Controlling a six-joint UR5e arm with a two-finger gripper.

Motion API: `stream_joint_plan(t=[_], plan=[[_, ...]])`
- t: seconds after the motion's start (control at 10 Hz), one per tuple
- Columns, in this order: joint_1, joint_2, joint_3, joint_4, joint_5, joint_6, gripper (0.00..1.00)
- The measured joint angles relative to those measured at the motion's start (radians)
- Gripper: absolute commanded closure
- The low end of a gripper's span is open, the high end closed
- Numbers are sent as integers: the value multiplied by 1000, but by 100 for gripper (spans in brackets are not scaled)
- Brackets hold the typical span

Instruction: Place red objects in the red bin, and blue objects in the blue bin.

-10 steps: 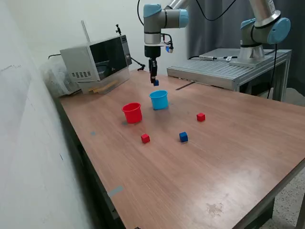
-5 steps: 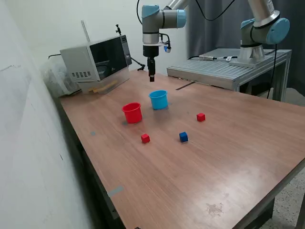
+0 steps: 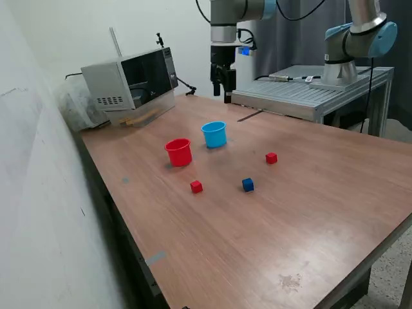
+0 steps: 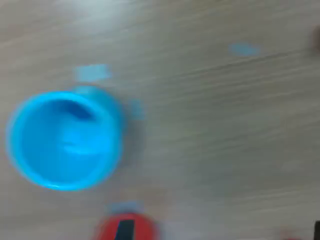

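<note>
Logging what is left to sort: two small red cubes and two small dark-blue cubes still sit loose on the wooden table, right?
Not quite: the exterior view shows two small red cubes but only one small dark-blue cube loose on the wooden table.

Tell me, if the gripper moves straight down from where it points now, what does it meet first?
Probably bare table, behind the blue cup. The gripper hangs high, pointing down; depth is unclear, so this is uncertain.
</note>
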Motion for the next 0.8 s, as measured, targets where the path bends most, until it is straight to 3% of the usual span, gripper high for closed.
stream_joint_plan(t=[0.3, 0.8], plan=[[149, -1, -74, 46, 4, 99, 0], [184, 117, -202, 94, -4, 325, 0]])
